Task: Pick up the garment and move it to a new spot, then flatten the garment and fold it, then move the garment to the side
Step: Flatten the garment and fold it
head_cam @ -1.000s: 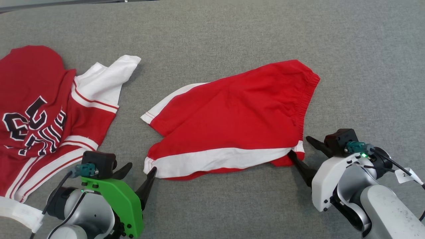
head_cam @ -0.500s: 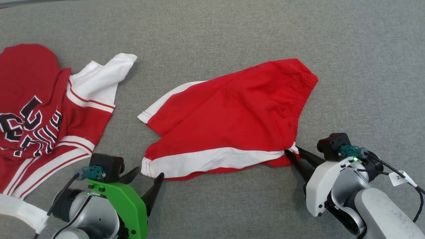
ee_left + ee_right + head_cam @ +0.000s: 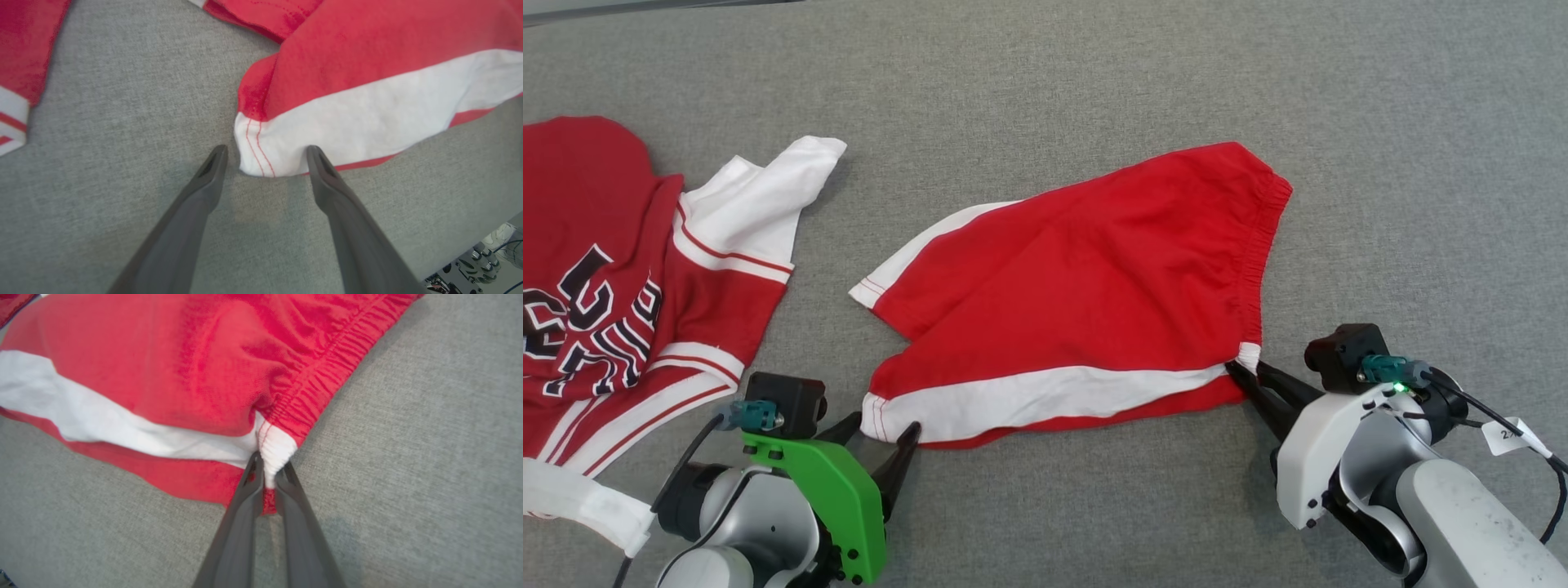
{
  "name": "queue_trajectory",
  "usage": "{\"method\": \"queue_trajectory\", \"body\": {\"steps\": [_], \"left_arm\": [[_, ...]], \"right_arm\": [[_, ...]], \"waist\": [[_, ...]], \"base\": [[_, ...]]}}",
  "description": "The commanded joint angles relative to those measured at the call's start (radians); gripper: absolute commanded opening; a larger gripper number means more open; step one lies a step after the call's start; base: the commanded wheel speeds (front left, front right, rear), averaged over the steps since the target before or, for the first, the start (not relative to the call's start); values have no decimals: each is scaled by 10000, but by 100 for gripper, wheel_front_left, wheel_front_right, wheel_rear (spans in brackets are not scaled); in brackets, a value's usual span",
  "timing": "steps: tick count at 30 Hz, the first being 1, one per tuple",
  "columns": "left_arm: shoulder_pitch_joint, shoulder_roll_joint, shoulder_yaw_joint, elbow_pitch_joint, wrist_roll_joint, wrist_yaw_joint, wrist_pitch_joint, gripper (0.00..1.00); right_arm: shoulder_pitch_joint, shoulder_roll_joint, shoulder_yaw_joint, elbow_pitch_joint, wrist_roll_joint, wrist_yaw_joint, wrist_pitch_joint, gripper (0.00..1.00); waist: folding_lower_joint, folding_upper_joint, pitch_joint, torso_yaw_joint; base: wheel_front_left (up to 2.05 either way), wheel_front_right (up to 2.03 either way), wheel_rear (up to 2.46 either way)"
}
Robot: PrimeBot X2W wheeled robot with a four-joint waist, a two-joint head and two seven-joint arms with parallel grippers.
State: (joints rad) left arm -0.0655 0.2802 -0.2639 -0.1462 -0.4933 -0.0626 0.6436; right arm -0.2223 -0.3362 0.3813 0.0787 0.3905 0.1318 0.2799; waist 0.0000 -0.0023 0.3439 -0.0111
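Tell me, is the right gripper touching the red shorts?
Touching. The right wrist view shows the right gripper shut on the red shorts at the waistband corner.

Bright, diffuse light casts faint shadows on the grey woven cloth surface (image 3: 1094, 73). Wrist views blur the red-and-white fabric shorts (image 3: 367, 81) near frame tops.

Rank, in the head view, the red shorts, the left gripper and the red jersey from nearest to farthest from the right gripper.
1. red shorts: waistband corner pinched in the right gripper.
2. left gripper: lower left, at the leg hem.
3. red jersey: far left.
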Motion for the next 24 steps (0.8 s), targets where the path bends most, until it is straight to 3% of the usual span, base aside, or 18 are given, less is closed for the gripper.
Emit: {"method": "queue_trajectory", "body": {"steps": [1, 3, 4, 6, 11, 17, 21, 24], "left_arm": [[-197, -43, -29, 117, -34, -51, -107, 100], [-283, -36, -96, 209, 4, -113, -228, 100], [-346, -40, -128, 230, 39, -156, -321, 80], [-405, -120, -146, 188, -22, -220, -591, 0], [-402, -287, -90, -382, -660, -356, -705, 0], [-904, -183, 272, -2155, -1971, -439, -73, 0], [-1273, -18, 836, -2945, -2992, -124, 717, 0], [-1110, 266, 1163, -3094, -3175, 75, 1067, 0]], "right_arm": [[-100, -78, 27, -12, 38, -20, -39, 0], [-118, -76, 60, -89, 43, -19, -66, 0], [-130, -80, 68, -125, 47, -19, -79, 0], [-123, -91, 68, -221, 72, -19, -93, 0], [-31, -143, -115, -775, 383, -17, -74, 0], [-509, -512, -973, -2329, 1151, -14, 313, 0], [-1018, -764, -1551, -3305, 1811, -13, 962, 0], [-1283, -903, -1635, -3595, 1885, -13, 1255, 0]], "waist": [[0, 23, 15, -38], [0, 23, 38, -74], [0, 23, 49, -91], [0, 23, 55, -120], [0, 23, 81, -191], [0, 23, 265, -300], [0, 23, 384, -433], [0, 23, 471, -537]], "base": [[0, 0, 0], [0, 0, 0], [0, 0, 0], [0, 0, 0], [0, 0, 0], [0, 0, 0], [0, 0, 0], [0, 0, 0]]}}
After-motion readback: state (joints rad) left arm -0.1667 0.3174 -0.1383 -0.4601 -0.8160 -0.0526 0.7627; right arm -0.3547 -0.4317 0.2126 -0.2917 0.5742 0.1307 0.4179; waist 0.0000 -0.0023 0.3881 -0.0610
